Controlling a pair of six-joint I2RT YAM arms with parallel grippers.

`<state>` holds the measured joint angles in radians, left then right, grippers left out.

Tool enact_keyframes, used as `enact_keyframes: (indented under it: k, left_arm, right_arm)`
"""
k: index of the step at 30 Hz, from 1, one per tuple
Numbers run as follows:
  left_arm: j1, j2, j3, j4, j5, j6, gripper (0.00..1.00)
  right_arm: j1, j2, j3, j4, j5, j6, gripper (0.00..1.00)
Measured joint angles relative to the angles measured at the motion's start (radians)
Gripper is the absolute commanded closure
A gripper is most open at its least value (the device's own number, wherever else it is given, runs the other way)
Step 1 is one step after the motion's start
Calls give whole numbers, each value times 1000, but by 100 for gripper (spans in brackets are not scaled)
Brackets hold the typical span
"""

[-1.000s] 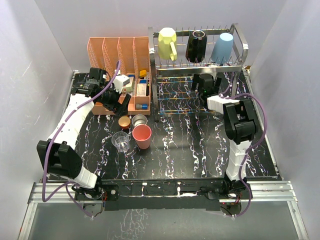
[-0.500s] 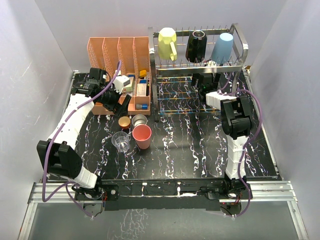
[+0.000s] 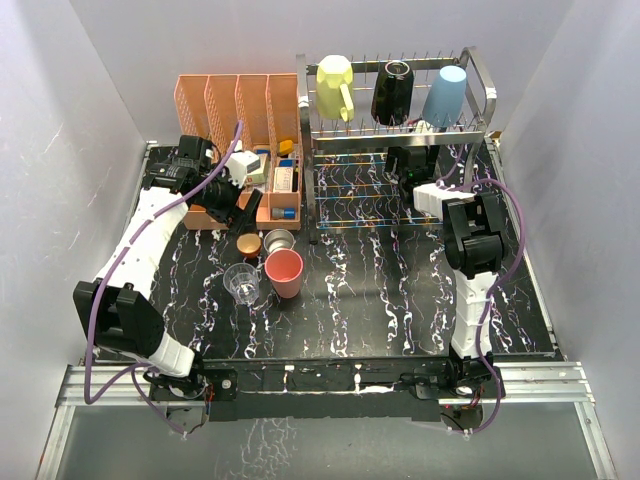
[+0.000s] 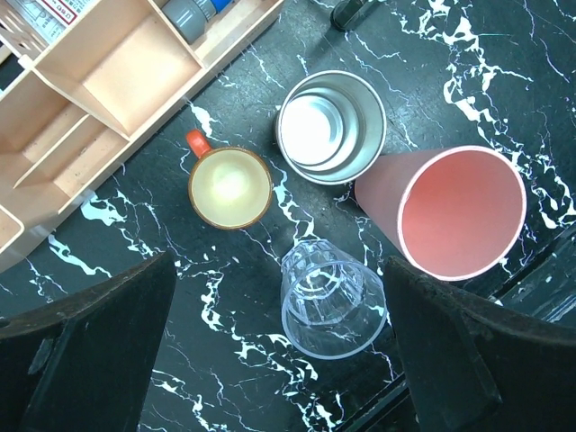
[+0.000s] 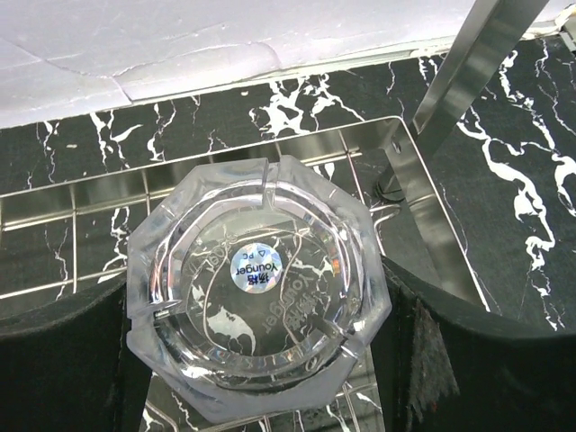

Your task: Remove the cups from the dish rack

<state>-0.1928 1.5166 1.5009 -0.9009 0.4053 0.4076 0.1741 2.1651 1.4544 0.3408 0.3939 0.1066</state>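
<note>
Glass (image 5: 258,292) on the rack's (image 5: 490,45) lower tier sits between your right gripper's (image 5: 261,360) jaws, whether pinched I cannot tell; left gripper (image 4: 279,360) spread wide, so finish closing, then lift.

Shiny steel rack (image 5: 490,49); clear faceted glass (image 5: 256,297)

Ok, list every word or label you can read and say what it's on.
"Younger": round sticker on the upturned base of the clear glass, right wrist view.
"PC": same sticker, small print.
Unreadable: the sticker's blue characters; red print on the white label in the peach organizer, left wrist view; box labels in the top view.
</note>
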Motion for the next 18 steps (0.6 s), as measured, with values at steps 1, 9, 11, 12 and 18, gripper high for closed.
enact_keyframes:
  k: [1,9,11,12,18]
  left_arm:
    - [0,0,0,-2,0,0,3]
    - [0,-18,0,-27,33,21,3]
    - [0,-34,-3,-27,52,37,3]
    - [0,-48,-7,-27,62,46,3]
    - [0,-130,-27,-39,108,95,3]
  right_arm:
    - [0,-2,-6,6,-6,0,49]
    - [8,-95,-130,30,-42,0,59]
    - [13,-137,-180,33,-47,0,59]
    - [16,-162,-207,34,-49,0,59]
    - [47,-306,-350,56,-53,12,59]
